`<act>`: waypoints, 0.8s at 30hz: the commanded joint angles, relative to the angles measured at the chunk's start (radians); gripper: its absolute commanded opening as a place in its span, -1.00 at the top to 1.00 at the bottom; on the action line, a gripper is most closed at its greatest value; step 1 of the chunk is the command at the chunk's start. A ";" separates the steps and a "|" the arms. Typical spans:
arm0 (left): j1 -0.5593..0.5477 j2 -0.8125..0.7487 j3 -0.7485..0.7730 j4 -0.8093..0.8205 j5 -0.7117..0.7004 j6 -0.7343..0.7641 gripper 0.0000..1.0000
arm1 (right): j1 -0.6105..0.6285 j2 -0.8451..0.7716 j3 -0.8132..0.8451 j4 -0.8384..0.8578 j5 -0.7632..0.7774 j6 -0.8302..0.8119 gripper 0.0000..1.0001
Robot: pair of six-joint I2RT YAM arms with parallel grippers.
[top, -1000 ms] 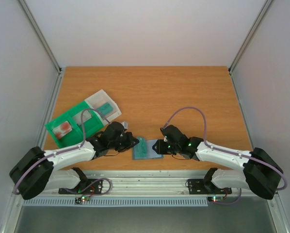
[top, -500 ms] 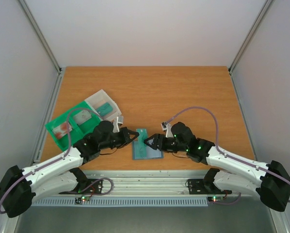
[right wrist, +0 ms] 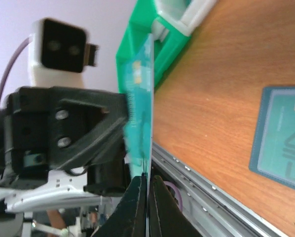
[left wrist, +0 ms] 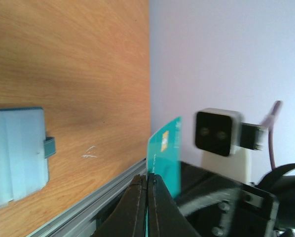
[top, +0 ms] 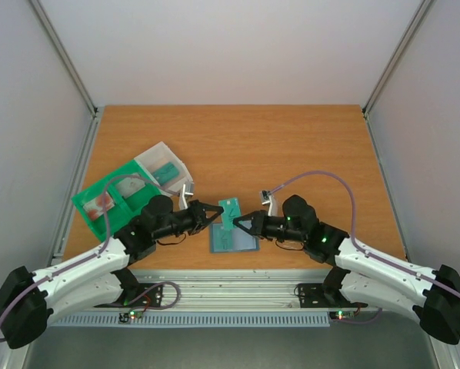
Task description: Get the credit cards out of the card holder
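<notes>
Slippage threatens the teal credit card (top: pixel 231 206), held upright at frame centre above the card holder (top: pixel 234 241) on the tabletop (top: pixel 291 146), pinched by left end effector (top: pixel 218 212) and right end effector (top: pixel 237 218) alike; opposing pulls could bend or drop it

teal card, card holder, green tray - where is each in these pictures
teal card (left wrist: pixel 167 163): left wrist view, flat face below the gold chip
card holder (left wrist: pixel 17 155): left wrist view, middle of its blue face
green tray (top: pixel 86 215): top view, near left wall
</notes>
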 commanded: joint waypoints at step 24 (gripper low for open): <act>-0.008 -0.179 0.235 -0.569 0.405 0.546 0.01 | 0.004 -0.156 0.239 -0.648 -0.407 -0.641 0.98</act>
